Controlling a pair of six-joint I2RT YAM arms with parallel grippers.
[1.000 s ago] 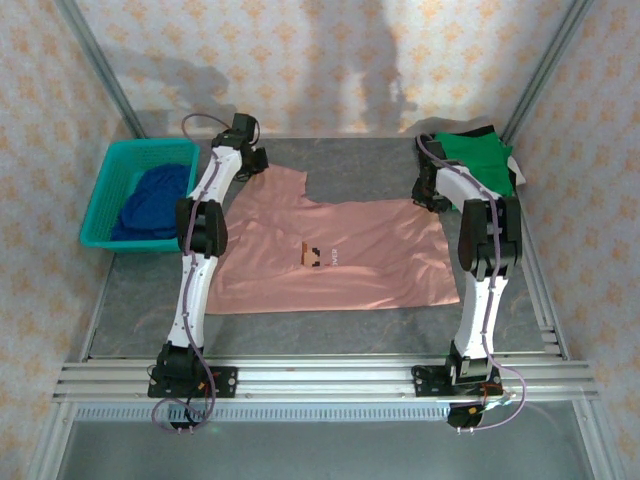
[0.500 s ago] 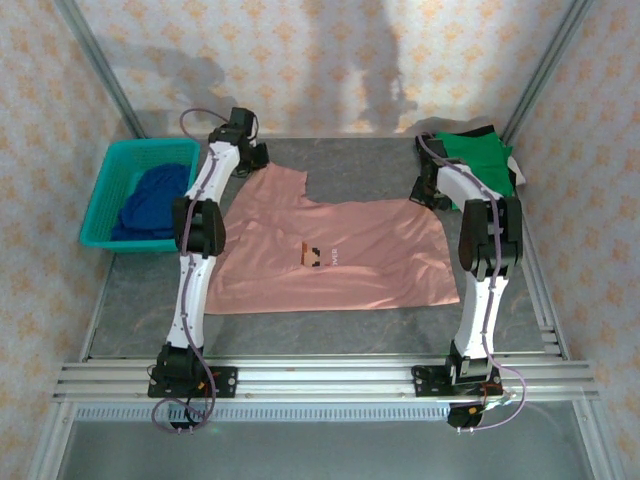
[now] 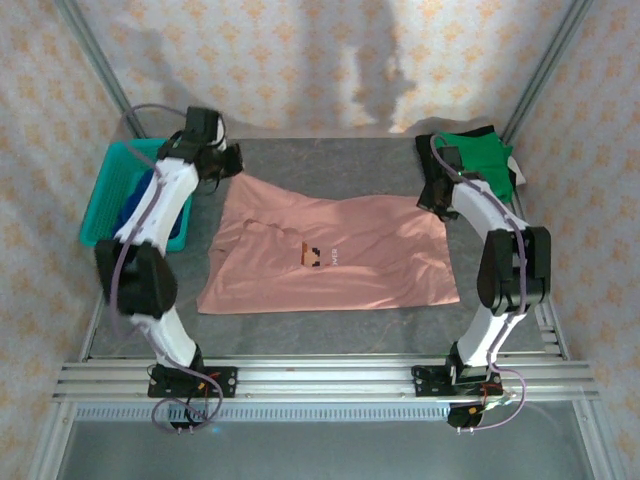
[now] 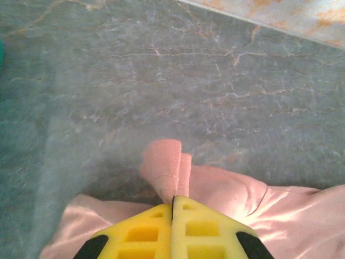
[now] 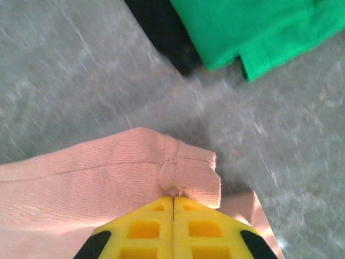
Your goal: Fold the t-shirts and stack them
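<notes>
Left fingers [image 4: 141, 231], right fingers [image 5: 141, 227] each pinching far corner of dusty-pink cotton t-shirt [image 3: 340, 255], lying crosswise between them.

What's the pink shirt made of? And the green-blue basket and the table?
The pink shirt looks like soft matte knit cloth: fine ribs, a stitched hem, wrinkles. The basket seems hard plastic, judging by its stiff rim. The table top looks like grey stone with pale veins, maybe printed.
</notes>
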